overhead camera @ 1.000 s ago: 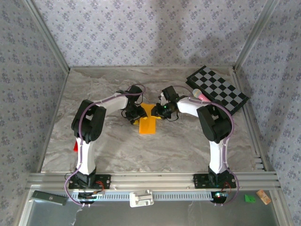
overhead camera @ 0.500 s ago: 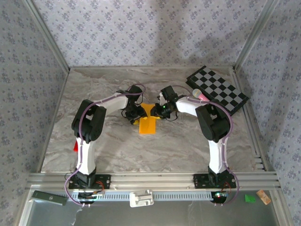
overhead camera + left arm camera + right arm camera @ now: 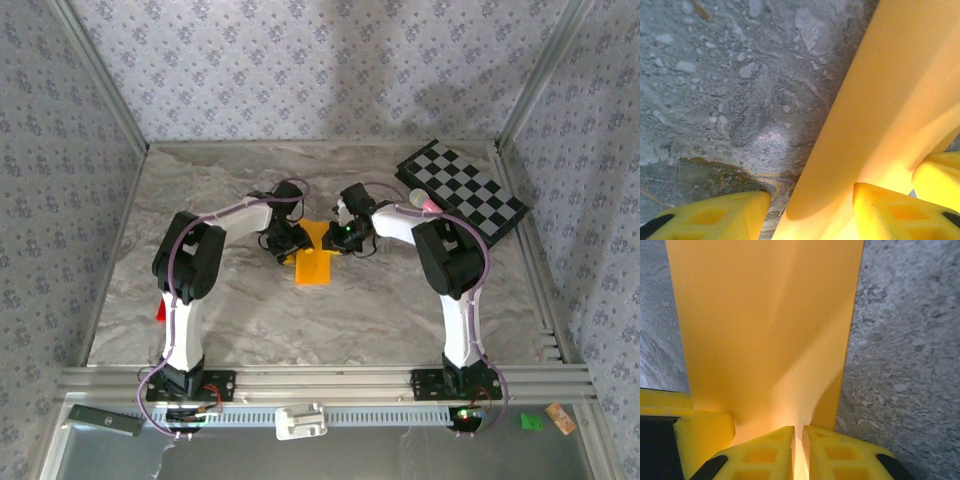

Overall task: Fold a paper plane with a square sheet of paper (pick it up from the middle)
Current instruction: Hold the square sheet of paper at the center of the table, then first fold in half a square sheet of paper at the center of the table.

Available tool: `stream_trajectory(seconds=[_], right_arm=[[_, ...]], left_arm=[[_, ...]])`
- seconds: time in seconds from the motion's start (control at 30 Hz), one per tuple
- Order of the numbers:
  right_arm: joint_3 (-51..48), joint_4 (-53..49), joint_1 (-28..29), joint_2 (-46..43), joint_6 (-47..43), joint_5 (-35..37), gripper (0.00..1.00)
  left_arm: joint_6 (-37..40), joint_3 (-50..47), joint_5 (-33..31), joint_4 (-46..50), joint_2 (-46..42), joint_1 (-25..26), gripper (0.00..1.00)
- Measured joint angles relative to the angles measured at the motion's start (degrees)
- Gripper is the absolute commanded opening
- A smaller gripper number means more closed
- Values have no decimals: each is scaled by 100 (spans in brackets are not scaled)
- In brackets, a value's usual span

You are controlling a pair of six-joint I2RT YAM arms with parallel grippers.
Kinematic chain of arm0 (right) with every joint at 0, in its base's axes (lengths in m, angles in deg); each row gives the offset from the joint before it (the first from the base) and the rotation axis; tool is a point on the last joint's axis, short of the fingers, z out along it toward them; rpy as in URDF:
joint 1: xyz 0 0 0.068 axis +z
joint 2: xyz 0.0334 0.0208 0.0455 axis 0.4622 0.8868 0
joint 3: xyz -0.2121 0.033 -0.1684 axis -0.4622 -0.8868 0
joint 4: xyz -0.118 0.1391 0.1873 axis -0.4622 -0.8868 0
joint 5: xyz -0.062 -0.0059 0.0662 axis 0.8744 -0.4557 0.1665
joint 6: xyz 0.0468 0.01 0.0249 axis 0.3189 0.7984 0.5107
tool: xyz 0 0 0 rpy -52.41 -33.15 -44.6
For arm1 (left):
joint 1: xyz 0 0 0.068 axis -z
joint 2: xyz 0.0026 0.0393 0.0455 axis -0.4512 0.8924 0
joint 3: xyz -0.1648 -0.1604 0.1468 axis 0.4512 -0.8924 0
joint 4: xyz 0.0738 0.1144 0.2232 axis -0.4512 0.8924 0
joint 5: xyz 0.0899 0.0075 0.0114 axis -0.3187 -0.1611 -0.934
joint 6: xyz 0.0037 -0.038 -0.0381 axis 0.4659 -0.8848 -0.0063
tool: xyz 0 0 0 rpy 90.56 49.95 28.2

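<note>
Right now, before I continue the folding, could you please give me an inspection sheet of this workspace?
Surface: grey marbled table, nothing spilled.
Job's things: orange-yellow paper, partly folded, at table centre between both grippers.
Clutter: checkered board far right; pink-tipped stick at its edge; red block beside left arm.
Grippers: left gripper open over the paper's edge; right gripper nearly shut over the paper.
Cables: purple cables along both arms, no snag seen.
Surroundings: patterned walls, metal frame.

Right elbow crept slightly left.
</note>
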Motion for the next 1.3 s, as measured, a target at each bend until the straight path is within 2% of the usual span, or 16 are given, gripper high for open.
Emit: stream_trajectory(seconds=[0.2,0.37,0.47,0.6,0.8,0.97,1.3], right_arm=[[264,-389,2,116,-358,98,14],[520,-769,61,199,-623,323,14],[638,-935,94,234,-688,439,14],[776,-1110,129,282,-708,549,13],[935,-1316,166,339,-726,660,13],[1043,-1451,175,387,-730,682,13],[1257,-1698,179,492,-776,706,13]], left_arm=[[127,17,0,-33,-144,-39,54],[240,-83,-435,-72,-557,-273,54],[306,-293,-544,-319,-1071,-409,46],[385,-339,-160,-927,-1362,-404,31],[350,-411,807,-1580,-916,-367,14],[363,-409,1298,-1611,-435,-308,9],[463,-358,1416,-1462,-149,-168,6]])
